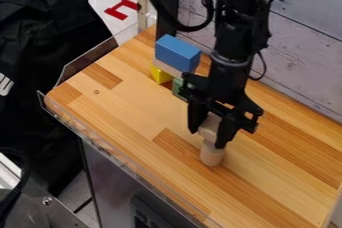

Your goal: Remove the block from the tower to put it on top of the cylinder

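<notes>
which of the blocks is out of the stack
The pale wooden block held in the black gripper, at the pale wooden cylinder's top end; the blue block, yellow block, green block and other pale wooden block are stacked together.

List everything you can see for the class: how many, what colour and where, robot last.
Blue block: 1, blue, top of the tower
Flat block: 1, pale wood, under the blue one
Yellow block: 1, yellow, tower's lower left
Green block: 1, green, tower's lower right
Held block: 1, pale wood, in the gripper
Cylinder: 1, pale wood, below the held block
Table: 1, brown wood, centre
Red piece: 1, red, beyond the table
Fabric: 1, black, left
Wall: 1, greyish, upper right
Arm: 1, black, from the top
Gripper: 1, black, above the cylinder
</notes>
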